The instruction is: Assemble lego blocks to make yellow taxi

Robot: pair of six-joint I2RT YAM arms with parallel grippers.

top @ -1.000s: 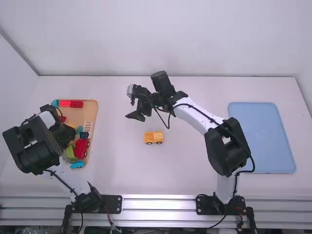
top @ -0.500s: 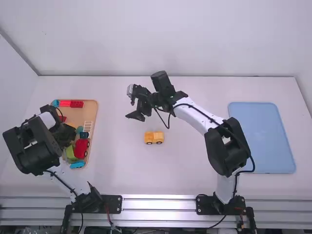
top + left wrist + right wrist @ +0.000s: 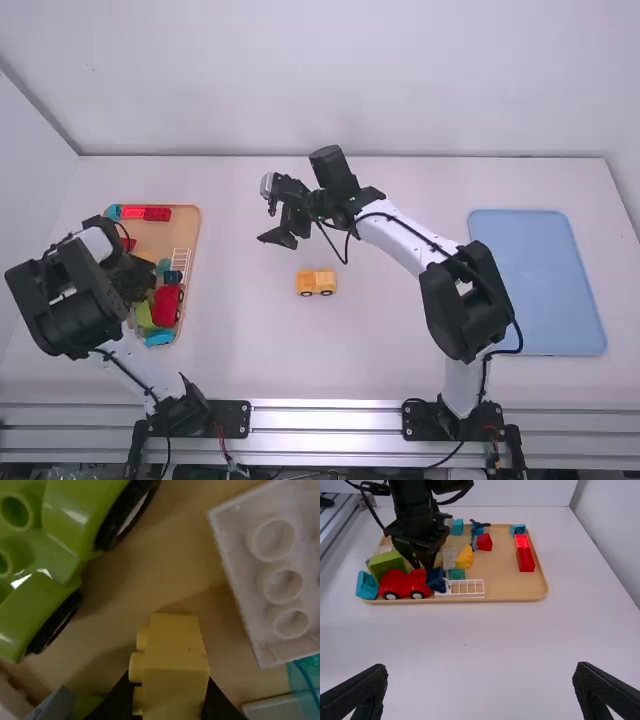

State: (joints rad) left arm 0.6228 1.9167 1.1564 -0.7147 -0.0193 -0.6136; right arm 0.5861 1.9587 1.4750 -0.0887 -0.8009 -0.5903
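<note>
In the high view my left gripper is down in the wooden tray on the left. The left wrist view has my left gripper shut on a yellow block, whose studs face one side. My right gripper hangs over the middle of the table, beyond a small yellow-orange wheeled vehicle standing on the table. Seen from its own wrist, the right gripper is open, nothing between its fingers.
Inside the tray are a green wheeled piece, a pale grey block, a red car, a white lattice piece and red bricks. A blue tray lies on the table's right side.
</note>
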